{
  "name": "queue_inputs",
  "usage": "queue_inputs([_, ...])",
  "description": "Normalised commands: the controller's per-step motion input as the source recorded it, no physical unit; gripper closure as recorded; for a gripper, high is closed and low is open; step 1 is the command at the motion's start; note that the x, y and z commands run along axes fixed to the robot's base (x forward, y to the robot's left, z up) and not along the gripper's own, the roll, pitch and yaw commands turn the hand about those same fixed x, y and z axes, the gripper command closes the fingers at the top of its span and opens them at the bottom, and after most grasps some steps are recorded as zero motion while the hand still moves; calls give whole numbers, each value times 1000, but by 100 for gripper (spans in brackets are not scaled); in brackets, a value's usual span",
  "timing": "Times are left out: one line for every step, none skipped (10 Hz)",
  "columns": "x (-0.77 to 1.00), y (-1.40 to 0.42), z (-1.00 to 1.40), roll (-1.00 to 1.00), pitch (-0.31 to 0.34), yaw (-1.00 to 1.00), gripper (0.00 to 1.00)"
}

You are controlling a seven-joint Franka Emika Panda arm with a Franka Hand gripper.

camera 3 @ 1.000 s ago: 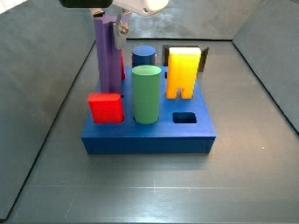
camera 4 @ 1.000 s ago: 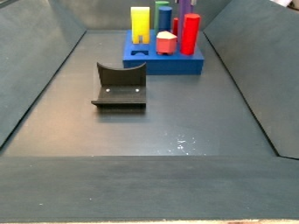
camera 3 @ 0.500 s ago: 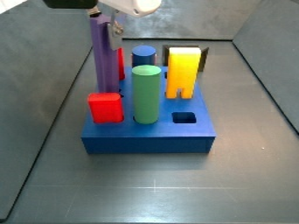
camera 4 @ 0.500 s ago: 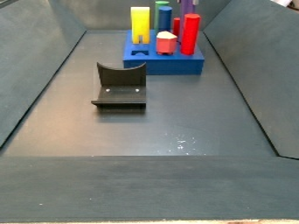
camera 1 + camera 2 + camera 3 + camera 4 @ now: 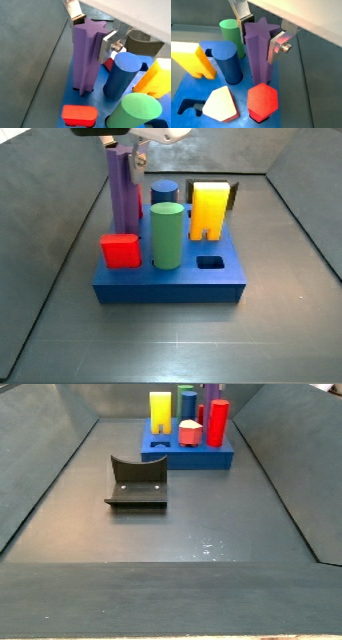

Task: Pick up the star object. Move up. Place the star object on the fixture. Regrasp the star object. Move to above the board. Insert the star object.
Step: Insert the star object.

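Note:
The star object (image 5: 123, 193) is a long purple prism standing upright at the middle left of the blue board (image 5: 174, 288). In both wrist views its foot meets the board's top, star object (image 5: 87, 55), (image 5: 258, 50); how deep it sits I cannot tell. My gripper (image 5: 127, 150) is at its top end. The silver fingers press its two sides, so the gripper (image 5: 92, 31), (image 5: 260, 32) is shut on it. The black fixture (image 5: 136, 484) stands on the floor away from the board (image 5: 187, 459).
Close around the star stand a blue cylinder (image 5: 123, 72), a green cylinder (image 5: 167, 233), a yellow arch (image 5: 210, 208), a red hexagonal peg (image 5: 263, 97) and a short red block (image 5: 120, 250). A square hole (image 5: 211, 262) is open. Grey sloping walls enclose the floor.
Half a second ago the gripper and the star's top stood slightly left and higher; now they are back right and lower, as one second ago. Nothing else moved.

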Motion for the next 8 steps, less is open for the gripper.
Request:
queue_inputs([151, 31, -717, 0, -69, 214, 100])
queue_inputs([0, 31, -677, 3, -107, 277, 100])
queue_inputs([-43, 0, -517, 30, -137, 440, 100])
queue_inputs([-103, 0, -414, 54, -143, 486, 100])
queue_inputs([-129, 0, -386, 47, -130, 414, 100])
queue_inputs([0, 0, -517, 56, -120, 391, 100])
queue_inputs([160, 0, -774, 40, -116, 269, 100])
queue_inputs([217, 0, -889, 21, -106, 166, 100])
